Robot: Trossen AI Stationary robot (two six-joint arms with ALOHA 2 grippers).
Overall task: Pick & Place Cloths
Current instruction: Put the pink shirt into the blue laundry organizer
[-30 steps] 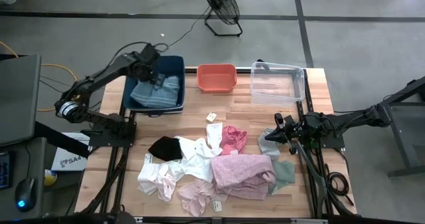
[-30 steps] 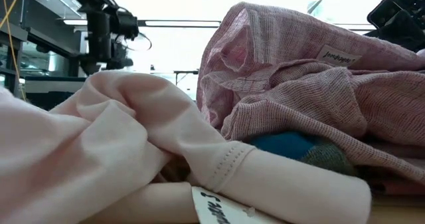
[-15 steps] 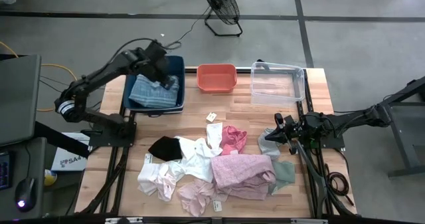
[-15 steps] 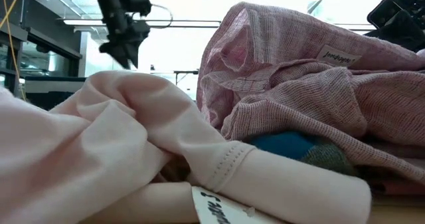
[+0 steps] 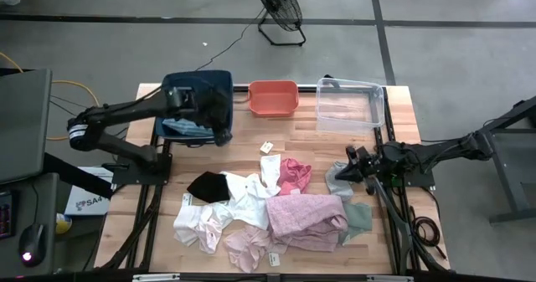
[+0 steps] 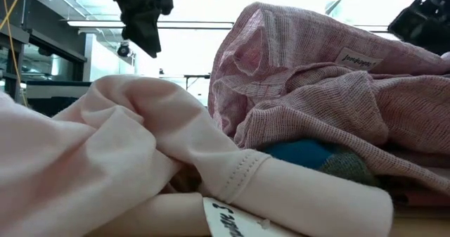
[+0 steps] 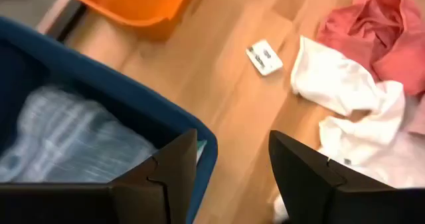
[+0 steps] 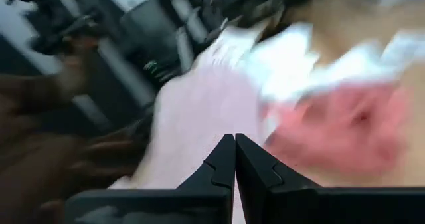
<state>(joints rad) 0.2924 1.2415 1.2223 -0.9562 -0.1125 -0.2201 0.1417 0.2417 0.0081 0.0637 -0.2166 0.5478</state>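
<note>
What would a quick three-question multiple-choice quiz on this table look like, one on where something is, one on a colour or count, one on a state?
1. Where is the striped cloth?
A. in the blue bin
B. in the orange bin
C. on the floor

2. How many bins stand at the table's far edge?
A. one
B. three
C. five

3. How are the left gripper's fingers?
A. shut on a cloth
B. open, holding nothing
C. shut on a bin

Answers:
1 A: the striped cloth lies inside the blue bin.
2 B: blue, orange bin and clear bin.
3 B: the left gripper shows a bare gap between its fingers.
</note>
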